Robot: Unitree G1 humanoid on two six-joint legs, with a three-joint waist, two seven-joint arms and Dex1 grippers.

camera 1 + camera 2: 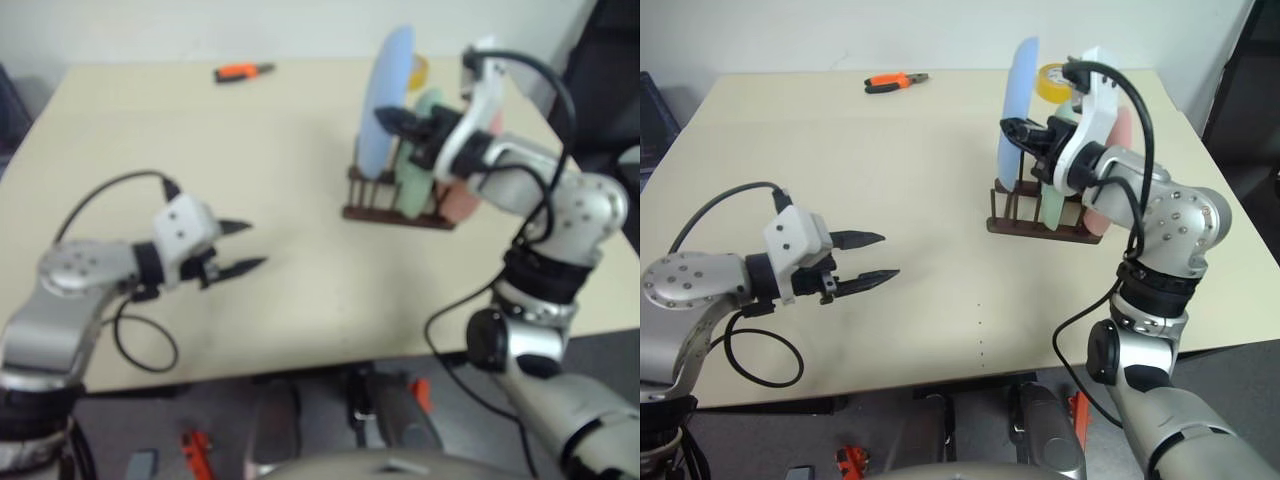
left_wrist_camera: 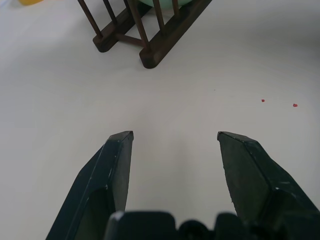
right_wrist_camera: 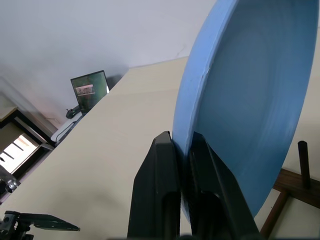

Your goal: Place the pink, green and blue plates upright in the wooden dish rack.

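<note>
Your left gripper (image 1: 872,259) hovered over bare table (image 1: 940,200), fingers spread, nothing between them. Orange pliers (image 1: 896,81) lay at far edge. Your right gripper (image 1: 1018,130) was clamped on rim of blue plate (image 1: 1019,105), plate upright at left end of wooden dish rack (image 1: 1038,222). Green plate (image 1: 1054,204) and pink plate (image 1: 1108,175) stood upright in rack to the right of it. Yellow tape roll (image 1: 1053,82) sat beyond rack.
</note>
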